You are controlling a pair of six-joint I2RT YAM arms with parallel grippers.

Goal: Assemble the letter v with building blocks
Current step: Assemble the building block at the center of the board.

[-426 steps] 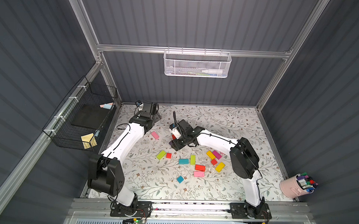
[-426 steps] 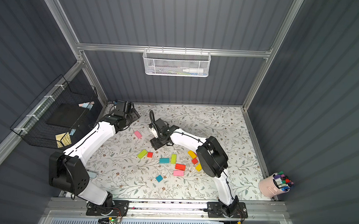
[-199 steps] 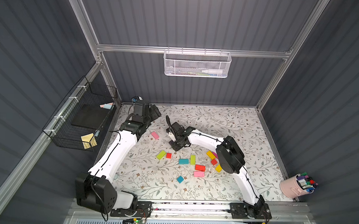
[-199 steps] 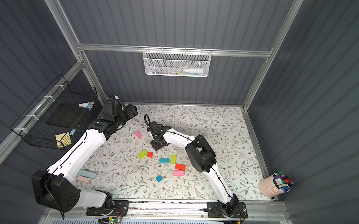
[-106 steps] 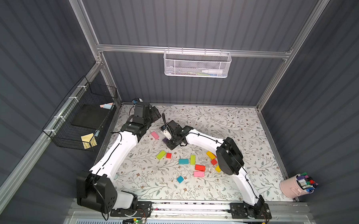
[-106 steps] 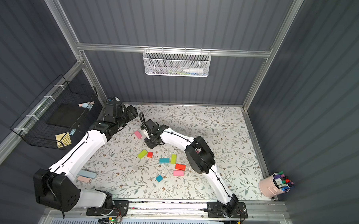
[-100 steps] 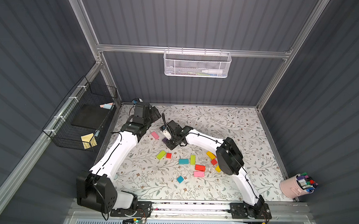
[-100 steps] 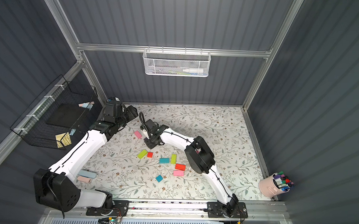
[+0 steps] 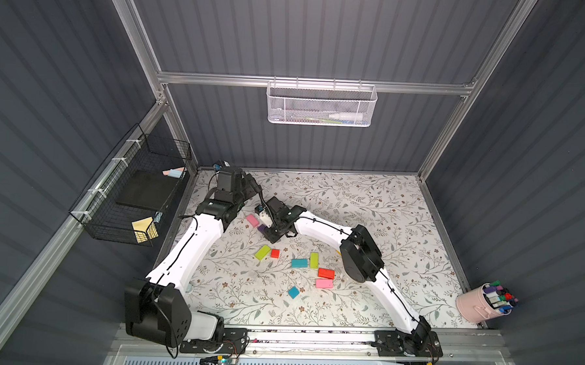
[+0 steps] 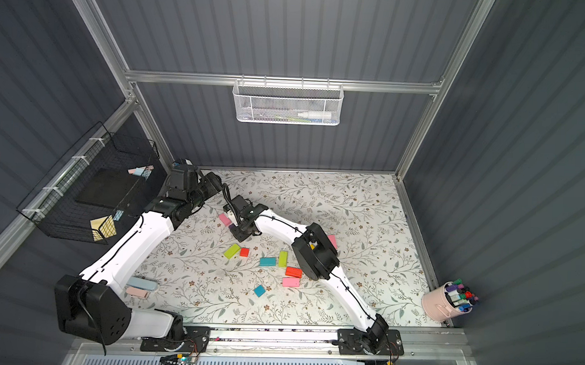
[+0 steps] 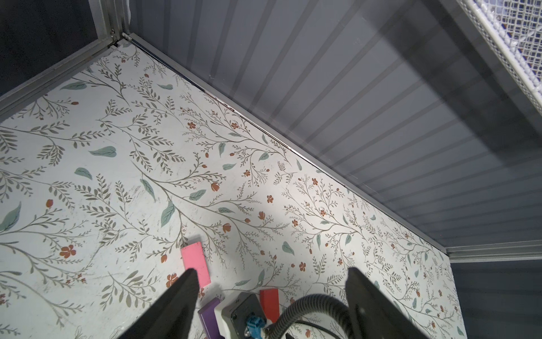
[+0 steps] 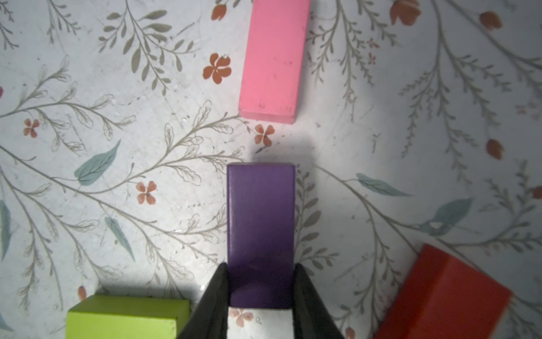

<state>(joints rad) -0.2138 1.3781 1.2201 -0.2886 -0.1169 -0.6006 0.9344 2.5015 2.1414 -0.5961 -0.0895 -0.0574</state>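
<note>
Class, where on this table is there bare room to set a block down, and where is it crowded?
Free: far right of the table, between back wall and pink pen cup; also between teal square block and front rail. Crowded: mid-table blocks, around the right gripper.

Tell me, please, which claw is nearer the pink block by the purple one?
Right: right claw grips the purple block beside the pink block; left claw hovers farther back.

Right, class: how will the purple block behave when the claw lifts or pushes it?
Probably stiff: the purple block shows straight, undented edges where the right claw grips it. Its flat faces suggest it slides rather than rolls. The matte surface looks unlikely to slip.
</note>
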